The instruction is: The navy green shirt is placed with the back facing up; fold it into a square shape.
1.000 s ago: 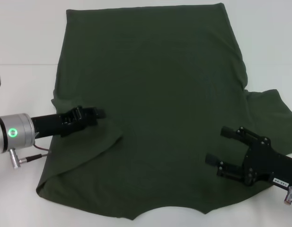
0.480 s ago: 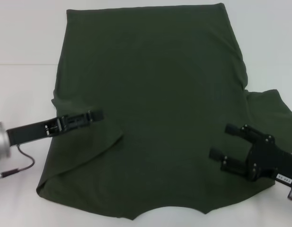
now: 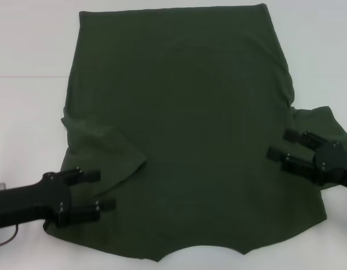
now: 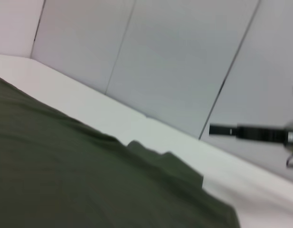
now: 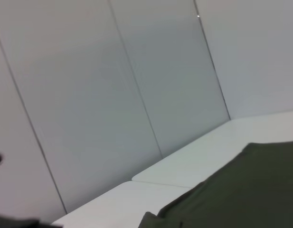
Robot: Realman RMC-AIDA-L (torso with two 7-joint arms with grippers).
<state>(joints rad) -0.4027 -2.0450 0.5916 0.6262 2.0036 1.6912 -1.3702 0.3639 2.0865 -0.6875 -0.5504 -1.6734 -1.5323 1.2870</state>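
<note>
White tabletop [image 3: 27, 50] fills my head view, and the navy green shirt [image 3: 190, 124] lies spread flat across most of it, hem toward the far edge, neckline curve at the near edge. On my left side, 1 sleeve is folded inward over the body, leaving a diagonal crease. On my right side the other sleeve sticks out flat onto the table.

My left gripper [image 3: 100, 190] sits over the shirt's near left corner, its 2 fingers spread apart and gripping nothing. My right gripper [image 3: 281, 144] sits beside the outstretched sleeve at the shirt's right edge, fingers likewise parted and empty.

Through the left wrist camera I see green cloth [image 4: 80, 175], grey wall panels [image 4: 174, 61] and the other arm farther off.
</note>
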